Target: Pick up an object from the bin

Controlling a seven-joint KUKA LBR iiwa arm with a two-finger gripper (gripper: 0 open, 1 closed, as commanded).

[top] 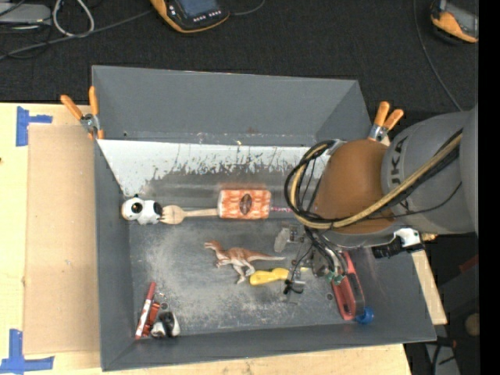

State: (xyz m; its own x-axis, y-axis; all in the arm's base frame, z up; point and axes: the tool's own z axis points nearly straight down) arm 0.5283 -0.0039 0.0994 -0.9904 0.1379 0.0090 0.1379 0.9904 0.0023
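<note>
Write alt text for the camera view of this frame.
The arm's hand hangs low in the grey bin, beside a small yellow piece and a brown toy dinosaur. An orange brush lies farther back, and a red tool lies by the near right corner.

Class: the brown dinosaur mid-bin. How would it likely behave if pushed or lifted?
The dinosaur looks like moulded plastic, so probably stiff and light. Its thin tail and legs give little to grip, so it might twist or slip. It seems to lie flat on the bin floor, so would likely slide, not roll.
</note>
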